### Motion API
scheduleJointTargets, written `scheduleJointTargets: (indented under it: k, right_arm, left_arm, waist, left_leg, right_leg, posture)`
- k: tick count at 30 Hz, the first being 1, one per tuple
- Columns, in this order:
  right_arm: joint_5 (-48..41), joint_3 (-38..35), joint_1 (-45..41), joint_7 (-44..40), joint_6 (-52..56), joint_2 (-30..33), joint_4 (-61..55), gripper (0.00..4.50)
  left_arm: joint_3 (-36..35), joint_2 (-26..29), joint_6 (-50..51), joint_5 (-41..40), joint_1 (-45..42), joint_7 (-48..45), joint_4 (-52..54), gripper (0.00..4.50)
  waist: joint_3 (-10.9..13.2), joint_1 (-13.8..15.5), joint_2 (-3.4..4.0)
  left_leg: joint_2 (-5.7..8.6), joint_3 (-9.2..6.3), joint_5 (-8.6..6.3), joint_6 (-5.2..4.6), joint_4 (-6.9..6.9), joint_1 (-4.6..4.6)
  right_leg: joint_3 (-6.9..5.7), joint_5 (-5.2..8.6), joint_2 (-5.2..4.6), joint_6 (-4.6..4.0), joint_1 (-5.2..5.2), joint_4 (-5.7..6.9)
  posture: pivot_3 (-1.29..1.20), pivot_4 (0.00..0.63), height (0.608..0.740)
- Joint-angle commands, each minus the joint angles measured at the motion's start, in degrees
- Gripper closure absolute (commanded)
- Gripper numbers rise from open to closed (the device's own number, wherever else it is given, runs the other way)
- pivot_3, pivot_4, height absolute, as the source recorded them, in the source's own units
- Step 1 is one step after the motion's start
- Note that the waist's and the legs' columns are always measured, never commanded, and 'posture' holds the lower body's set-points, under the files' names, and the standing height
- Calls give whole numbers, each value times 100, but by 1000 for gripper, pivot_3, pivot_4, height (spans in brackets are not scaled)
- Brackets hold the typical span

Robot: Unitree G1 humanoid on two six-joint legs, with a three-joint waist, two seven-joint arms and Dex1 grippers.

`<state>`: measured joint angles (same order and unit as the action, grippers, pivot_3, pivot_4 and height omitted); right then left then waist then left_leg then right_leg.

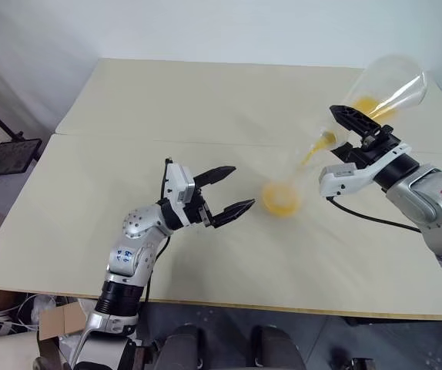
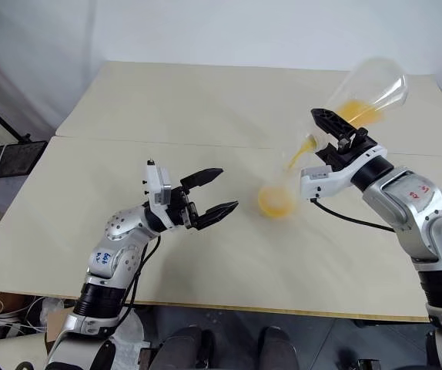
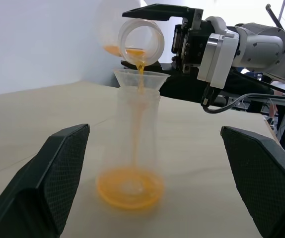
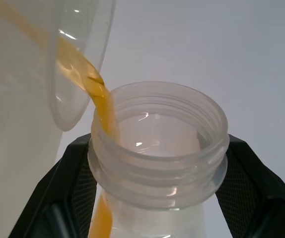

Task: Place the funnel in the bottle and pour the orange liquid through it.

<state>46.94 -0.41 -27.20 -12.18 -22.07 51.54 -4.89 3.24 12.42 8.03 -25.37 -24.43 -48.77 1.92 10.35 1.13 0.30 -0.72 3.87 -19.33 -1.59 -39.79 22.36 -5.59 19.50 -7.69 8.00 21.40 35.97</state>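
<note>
funnel [image 3: 141, 79] seated in the mouth of the bottle [image 3: 134, 144], which stands upright on the table [image 1: 167, 108]. orange liquid [image 3: 130, 187] pooled in the bottle's bottom, thin stream running into the funnel from a tilted clear flask [image 1: 381, 94] above. right gripper [image 1: 353, 132] clamped on that flask's neck. left gripper [image 1: 232, 190] beside the bottle, jaws spread wide, holding nothing

The bottle [image 3: 135, 148] with the funnel [image 3: 140, 79] in its mouth stands mid-table, the one obstacle there. The right gripper [image 1: 344, 127] tilts a clear flask [image 1: 383, 89] over it, blocking approach from above and the right edge. The open left gripper [image 1: 229, 191] flanks it, seemingly apart. The table [image 1: 167, 100] toward the far edge lies bare.
</note>
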Motion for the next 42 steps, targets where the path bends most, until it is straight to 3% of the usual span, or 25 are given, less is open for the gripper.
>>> scheduleJointTargets:
  k: [1,42]
  right_arm:
    - [50,-72,-50,182,-53,125,-108,1679]
    - [276,-30,-318,431,-304,219,-3,1679]
  left_arm:
    - [14,-46,-99,-56,-48,8,229,0]
    - [15,-252,-231,-2,-127,94,89,0]
  waist:
    - [0,0,0]
    - [0,-8,0]
  left_leg:
    - [0,0,0,0,0,0]
    - [0,0,0,0,1,0]
  right_leg:
    - [0,0,0,0,0,0]
    - [0,0,0,0,0,0]
  posture:
    - [0,150,740]
    - [0,150,740]
